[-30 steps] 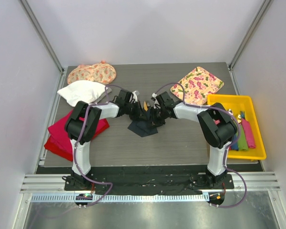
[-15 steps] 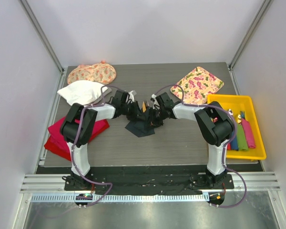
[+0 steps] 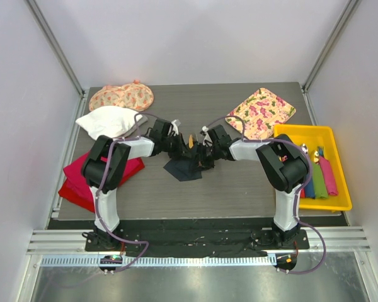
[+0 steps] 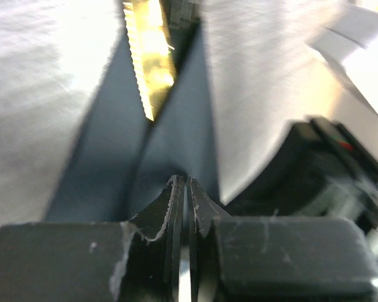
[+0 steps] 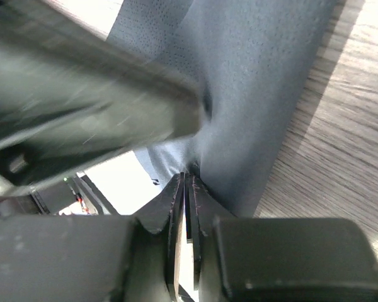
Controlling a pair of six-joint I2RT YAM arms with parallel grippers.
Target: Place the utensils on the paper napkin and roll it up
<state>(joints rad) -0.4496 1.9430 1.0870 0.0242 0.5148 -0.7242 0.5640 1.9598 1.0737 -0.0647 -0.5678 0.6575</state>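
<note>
The paper napkin (image 3: 184, 170), dark navy, lies partly lifted and folded in the middle of the table between my two grippers. My left gripper (image 3: 178, 148) is shut, pinching a fold of the napkin (image 4: 107, 145) at its tips (image 4: 186, 179). A tan-gold serrated utensil (image 4: 152, 56) lies in the crease ahead of it, and its orange tip shows in the top view (image 3: 190, 139). My right gripper (image 3: 203, 155) faces it from the right and is shut on the napkin's (image 5: 258, 82) cloth at its tips (image 5: 188, 176). Any other utensils are hidden in the fold.
A yellow tray (image 3: 340, 202) at the right holds rolled coloured napkins (image 3: 321, 179) and cutlery. One floral cloth (image 3: 260, 111) lies back right, another (image 3: 121, 97) back left. A white cloth (image 3: 108, 121) and a red cloth (image 3: 82, 179) lie at the left.
The right gripper and the napkin have shifted slightly to the left. The left arm's elbow has swung outward. Both grippers stay closed on the napkin.
</note>
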